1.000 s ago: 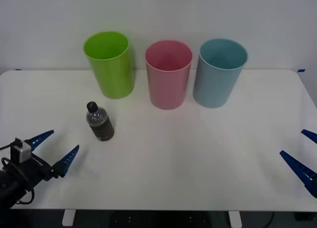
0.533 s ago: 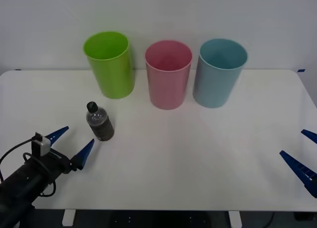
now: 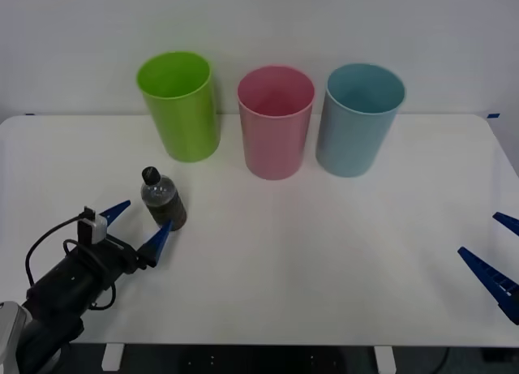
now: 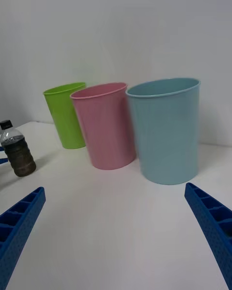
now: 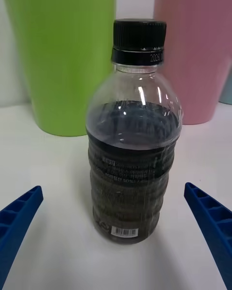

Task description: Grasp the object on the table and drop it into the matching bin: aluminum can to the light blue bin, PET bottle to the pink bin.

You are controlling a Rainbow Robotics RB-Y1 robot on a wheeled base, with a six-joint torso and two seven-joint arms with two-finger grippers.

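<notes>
Over the last second the left gripper [image 3: 137, 228] advanced to the bottle [image 3: 163, 200], upright on the desk [image 3: 340, 252] before the green bin [image 3: 180, 106]; jaws wide, empty. Probably light, slippery; grip the ribbed body.

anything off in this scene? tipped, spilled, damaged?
Nothing stands out. The PET bottle stands upright and capped on the table, dry around it. The pink bin, light blue bin and green bin stand upright. Left tool open, flanking the bottle; right tool open, idle.
</notes>
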